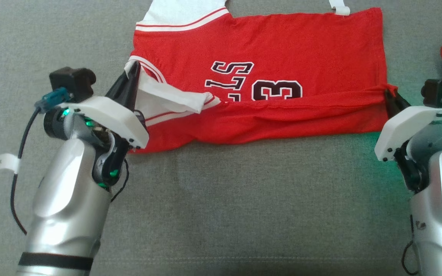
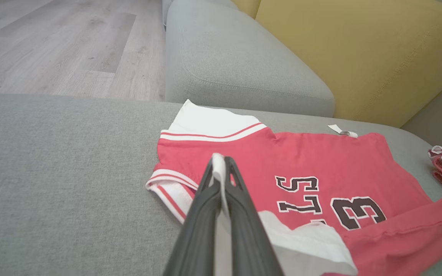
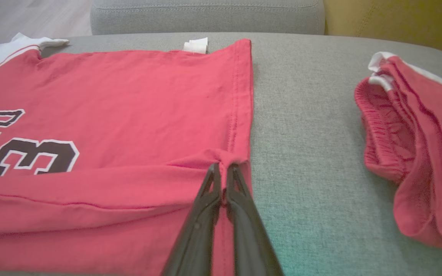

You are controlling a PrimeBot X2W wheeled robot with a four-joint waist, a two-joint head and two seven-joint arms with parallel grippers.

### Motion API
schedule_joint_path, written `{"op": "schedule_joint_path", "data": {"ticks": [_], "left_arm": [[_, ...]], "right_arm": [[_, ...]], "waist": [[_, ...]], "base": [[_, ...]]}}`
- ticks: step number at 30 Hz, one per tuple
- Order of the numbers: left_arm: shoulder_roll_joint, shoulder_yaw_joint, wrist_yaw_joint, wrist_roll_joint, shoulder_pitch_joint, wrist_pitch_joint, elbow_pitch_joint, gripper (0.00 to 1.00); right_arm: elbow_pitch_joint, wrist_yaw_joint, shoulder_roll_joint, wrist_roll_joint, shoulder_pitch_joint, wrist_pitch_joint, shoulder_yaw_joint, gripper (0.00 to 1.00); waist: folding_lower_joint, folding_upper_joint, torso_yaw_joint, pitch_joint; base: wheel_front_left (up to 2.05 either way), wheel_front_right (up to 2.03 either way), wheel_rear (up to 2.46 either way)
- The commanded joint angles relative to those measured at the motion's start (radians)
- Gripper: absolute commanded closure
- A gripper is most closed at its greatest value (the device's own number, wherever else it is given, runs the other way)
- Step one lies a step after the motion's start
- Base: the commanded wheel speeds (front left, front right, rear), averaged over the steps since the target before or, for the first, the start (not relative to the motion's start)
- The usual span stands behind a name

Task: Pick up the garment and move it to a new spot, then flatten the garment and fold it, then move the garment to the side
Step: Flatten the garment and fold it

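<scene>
With left gripper [image 1: 132, 73] closed tight on white sleeve trim and right gripper [image 1: 393, 95] closed tight on the red hem corner, pinched both ends of the near long edge of the garment [image 1: 282, 50]. Held that edge raised and drawn over the printed body, probably to lay a lengthwise fold; judged mid-fold. Lay otherwise flat on the grey sofa cushion [image 1: 221, 199], between the two arms. Found a second red piece [image 3: 409, 126] well apart, off to the right. Read black, white-edged lettering: "S", "LS" and a "3", remainder tucked under the fold. Could not read the small white tag [image 1: 339, 7] at the far edge.
</scene>
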Motion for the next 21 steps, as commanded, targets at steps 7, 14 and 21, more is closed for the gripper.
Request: {"op": "schedule_joint_path", "data": {"ticks": [7,14,21], "left_arm": [[0.030,0.037,-0.001,-0.005,-0.080,-0.042,0.011,1.00],[0.032,0.034,-0.002,-0.012,-0.103,-0.047,0.065,1.00],[0.036,0.028,-0.006,-0.020,-0.111,-0.053,0.095,0.03]], "right_arm": [[0.013,0.007,-0.017,0.014,-0.062,-0.008,0.036,1.00],[0.048,0.007,-0.009,0.021,-0.103,-0.043,0.046,0.74],[0.109,0.007,-0.003,0.006,-0.157,-0.090,0.045,0.00]], "waist": [[-0.0001,0.0000,-0.010,0.009],[-0.0001,0.0000,-0.019,0.014],[-0.0001,0.0000,-0.020,0.014]], "base": [[0.00,0.00,0.00],[0.00,0.00,0.00],[0.00,0.00,0.00]]}}
